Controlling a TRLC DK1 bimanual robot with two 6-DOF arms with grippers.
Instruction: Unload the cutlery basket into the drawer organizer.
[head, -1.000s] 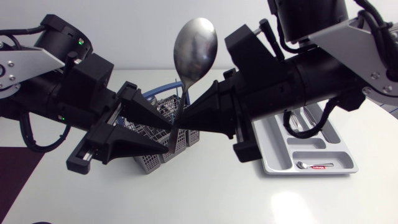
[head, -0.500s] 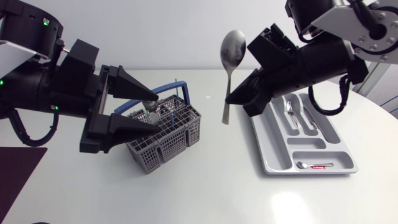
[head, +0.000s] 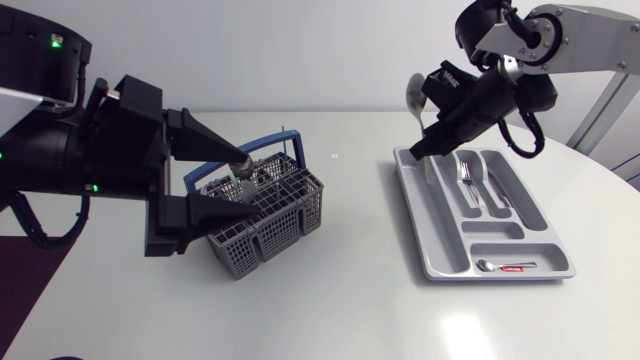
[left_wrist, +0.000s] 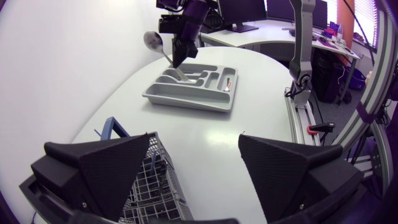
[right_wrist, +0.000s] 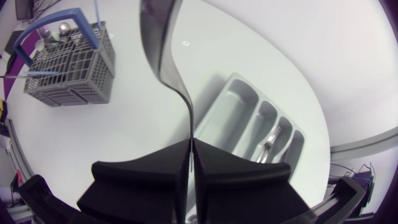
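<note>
Tabletop (head: 340, 300): spreading white and plain, curving round along its right edge.
Cutlery basket (head: 265, 228) (left_wrist: 146, 186) (right_wrist: 68, 71): sitting left of the tabletop's middle, grey mesh under a blue handle, holding a few pieces upright.
Drawer organizer (head: 432, 235) (left_wrist: 186, 99) (right_wrist: 242, 102): lying grey near the right edge, its long side running from the far edge toward the near edge.
Organizer contents: carrying a fork (head: 463, 178) and a second long piece (head: 492, 190) in the long compartments, and a small spoon (head: 490, 266) in the crosswise compartment at the near end.
Spoon (head: 417, 100) (left_wrist: 155, 42) (right_wrist: 168, 56): hanging over the organizer's far left corner.
Spoon's long axis: standing close to upright, bowl pointing up and leaning a little toward the basket, handle end pointing down at the leftmost compartment; touching it or not, impossible to tell.
Right gripper (head: 432, 148) (left_wrist: 180, 56) (right_wrist: 191, 146): pressing both fingers together on the spoon's handle.
Left gripper (head: 245, 182) (left_wrist: 196, 174): hovering just above the basket, fingers standing wide apart, gripping nothing.
</note>
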